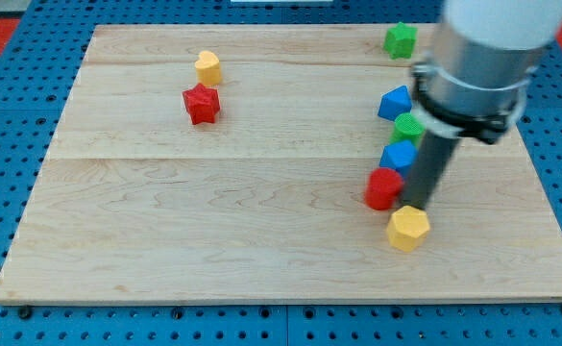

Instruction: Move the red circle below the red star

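- My tip (413, 204), a bare rod with no pincer, touches the red circle (383, 187) on its right
- The red star (202, 104) sits far left
- A skewed push could drag the yellow hexagon (407, 228) along

No text, label, brand, number or sign can be read anywhere in the camera view
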You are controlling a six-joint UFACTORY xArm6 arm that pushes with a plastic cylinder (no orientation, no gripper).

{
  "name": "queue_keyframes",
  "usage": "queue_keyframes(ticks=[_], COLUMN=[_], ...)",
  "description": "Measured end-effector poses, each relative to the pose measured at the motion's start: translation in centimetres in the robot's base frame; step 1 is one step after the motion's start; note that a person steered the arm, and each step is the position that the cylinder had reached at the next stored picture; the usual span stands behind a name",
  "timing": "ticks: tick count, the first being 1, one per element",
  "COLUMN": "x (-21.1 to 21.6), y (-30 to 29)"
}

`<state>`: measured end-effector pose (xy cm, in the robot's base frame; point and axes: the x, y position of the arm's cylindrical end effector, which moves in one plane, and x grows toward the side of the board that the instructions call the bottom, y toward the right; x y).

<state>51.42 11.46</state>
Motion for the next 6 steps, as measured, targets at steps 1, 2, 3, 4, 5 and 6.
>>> queue_keyframes(ticks=[1, 2, 3, 4, 5, 6], x=[-2.1, -3.8, -3.8, -4.6, -2.9, -6.1], y=[-2.4, -2.3, -9.2, -12.0, -12.8, -19.3])
